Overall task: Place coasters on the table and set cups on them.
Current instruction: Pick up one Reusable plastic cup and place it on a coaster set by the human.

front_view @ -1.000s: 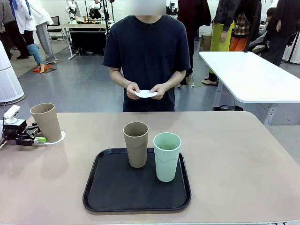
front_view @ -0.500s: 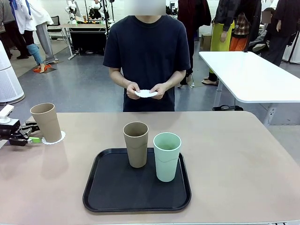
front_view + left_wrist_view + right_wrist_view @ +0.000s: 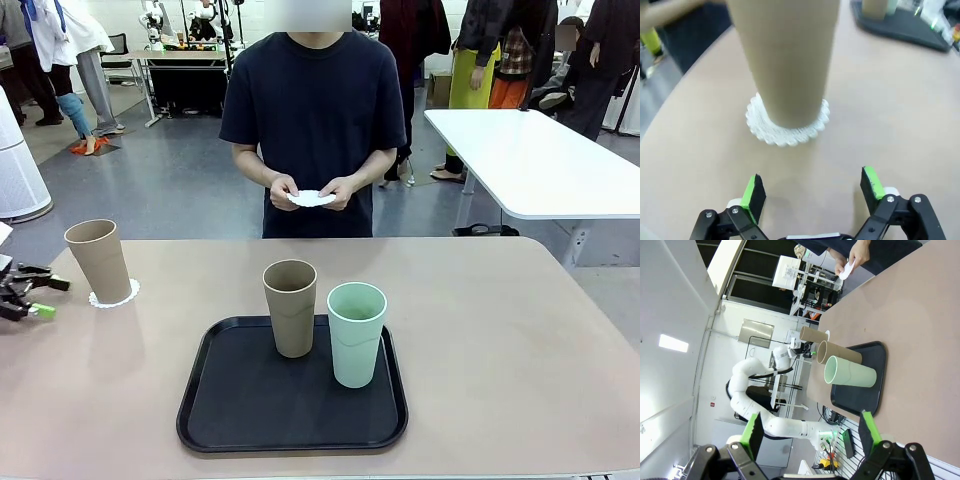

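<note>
jaws of left gripper [image 3: 44, 298] [image 3: 812, 187]: spread fully wide, holding nothing; now at far left edge of front view, drawn back from a second ago, when flanking the cup base.

item 1, tan cup [image 3: 98, 260] [image 3: 785, 60]: upright on coaster [image 3: 126, 295] [image 3: 760, 129], left of frame on table [image 3: 500, 330]; lacy rim visible round the near side of the base in left wrist view; clear gap between green pads and cup. reads as released and set down: first pair done.

jaws of right gripper [image 3: 810, 432]: equally wide, empty, held up off the table, well apart from all items.

items 2 and 3, second tan cup [image 3: 290, 308] and mint cup [image 3: 356, 333]: upright, just beside each other, middle of frame on black tray [image 3: 240, 425]; no coaster under either.

item 4, second coaster [image 3: 312, 199]: upper middle of frame, pinched between hand at picture left [image 3: 284, 193] and hand at picture right [image 3: 344, 192] of person at far side; not yet on table; one sheet or more, cannot tell.

outstanding, by judgement: remaining coasters to lay, two cups to lift off tray and seat on them.
</note>
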Controlling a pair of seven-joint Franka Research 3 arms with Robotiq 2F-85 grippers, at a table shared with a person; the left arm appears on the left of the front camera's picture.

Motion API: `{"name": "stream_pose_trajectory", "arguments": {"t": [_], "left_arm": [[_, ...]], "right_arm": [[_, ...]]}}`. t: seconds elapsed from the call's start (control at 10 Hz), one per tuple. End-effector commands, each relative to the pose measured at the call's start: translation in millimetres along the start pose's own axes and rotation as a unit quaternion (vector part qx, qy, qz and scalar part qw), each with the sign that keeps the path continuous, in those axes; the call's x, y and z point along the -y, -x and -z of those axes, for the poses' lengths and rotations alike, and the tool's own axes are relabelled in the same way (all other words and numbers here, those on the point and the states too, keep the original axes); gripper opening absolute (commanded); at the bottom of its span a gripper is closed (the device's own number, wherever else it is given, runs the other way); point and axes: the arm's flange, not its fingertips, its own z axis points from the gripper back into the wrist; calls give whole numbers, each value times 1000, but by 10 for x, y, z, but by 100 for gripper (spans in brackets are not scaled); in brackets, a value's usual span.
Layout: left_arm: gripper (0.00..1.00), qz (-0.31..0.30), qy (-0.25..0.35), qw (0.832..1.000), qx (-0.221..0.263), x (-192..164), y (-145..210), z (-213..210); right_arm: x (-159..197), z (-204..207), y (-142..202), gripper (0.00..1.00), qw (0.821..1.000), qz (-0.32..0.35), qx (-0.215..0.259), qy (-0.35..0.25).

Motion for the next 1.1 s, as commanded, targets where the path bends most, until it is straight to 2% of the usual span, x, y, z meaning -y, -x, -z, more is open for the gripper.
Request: {"name": "stream_pose_trajectory", "arguments": {"t": [0.0,0.2,0.3,0.6,0.7,1.0], "left_arm": [[100,-8,-47,988,-147,727,-731,-90],[100,-5,-78,980,-182,1119,-1135,-295],[100,-17,-88,969,-229,1296,-1278,-363],[100,-34,-111,943,-311,1773,-1627,-543],[100,-33,-113,940,-321,1888,-1790,-646],[100,-7,-114,955,-273,2221,-2147,-985]], "right_arm": [[-1,21,-11,100,1000,2,7,-3],[-1,21,-11,100,1000,2,7,-3],[-1,21,-11,100,1000,2,7,-3],[-1,21,-11,100,1000,2,7,-3],[-1,21,-11,100,1000,2,7,-3],[-1,21,-11,100,1000,2,7,-3]]}}
